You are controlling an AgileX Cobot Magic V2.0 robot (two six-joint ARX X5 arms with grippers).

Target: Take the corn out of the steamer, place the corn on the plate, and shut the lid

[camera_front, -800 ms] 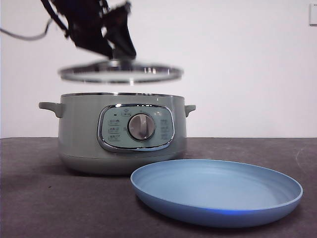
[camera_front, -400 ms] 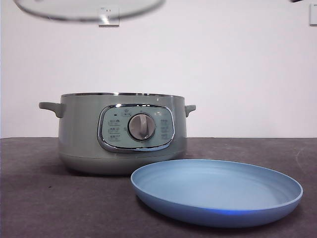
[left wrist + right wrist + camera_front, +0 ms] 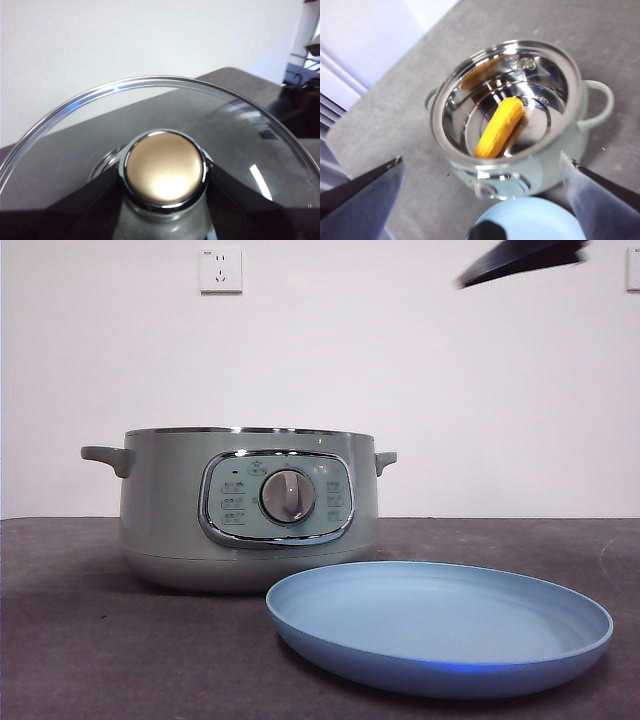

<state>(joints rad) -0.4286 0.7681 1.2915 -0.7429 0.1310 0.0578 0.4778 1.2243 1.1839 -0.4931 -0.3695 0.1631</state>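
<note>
The sage-green steamer [image 3: 245,510] stands open on the table with no lid on it. In the right wrist view the yellow corn [image 3: 499,127] lies inside the steamer's [image 3: 520,170] shiny steel bowl. The light blue plate [image 3: 440,625] sits empty in front of the pot and to its right, and its rim [image 3: 540,210] shows in the right wrist view too. My right gripper [image 3: 481,160] hovers high above the pot with jaws wide open; its dark tip [image 3: 520,258] shows at the front view's top right. My left gripper [image 3: 165,196] is shut on the tan knob [image 3: 164,169] of the glass lid [image 3: 90,135], held aloft out of the front view.
A white wall with a socket [image 3: 221,269] stands behind the table. The dark grey tabletop [image 3: 80,640] stretches left and in front of the pot. The pot's side handles [image 3: 105,458] stick out on both sides.
The lid rose off the steamer with the left gripper and left the front view at the top left. A black gripper tip has come in at the top right.
</note>
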